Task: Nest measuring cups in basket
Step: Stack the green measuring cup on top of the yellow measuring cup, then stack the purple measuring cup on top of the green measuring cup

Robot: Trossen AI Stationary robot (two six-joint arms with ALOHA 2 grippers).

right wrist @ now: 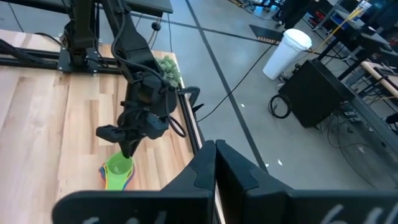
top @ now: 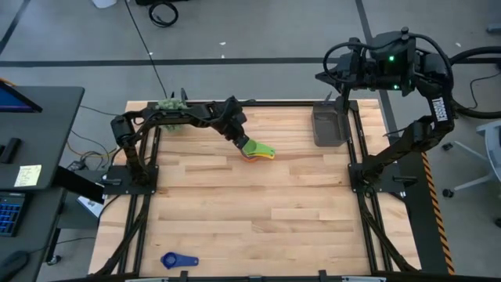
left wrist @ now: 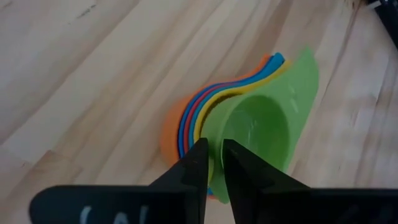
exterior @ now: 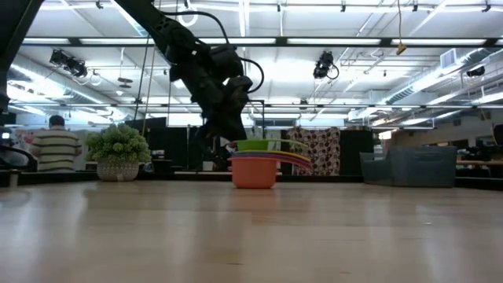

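Left hand [left wrist: 213, 163] at green cup's [left wrist: 261, 127] rim (topmost).

Seen from above, the left gripper [top: 242, 141] hung over the far left edge of a nested stack of plastic measuring cups [top: 258, 151], green on top with orange showing beneath, on the pale wooden plank table [top: 250, 211]. A small dark grey rectangular basket [top: 328, 127] sat near the table's far right corner, well apart from the stack. One dark blue measuring cup [top: 177, 260] lay alone at the near edge. A fuzzy green plant-like ball [top: 170, 104] stood at the far left corner. The right arm [top: 407, 117] was folded back beyond the table's right side.
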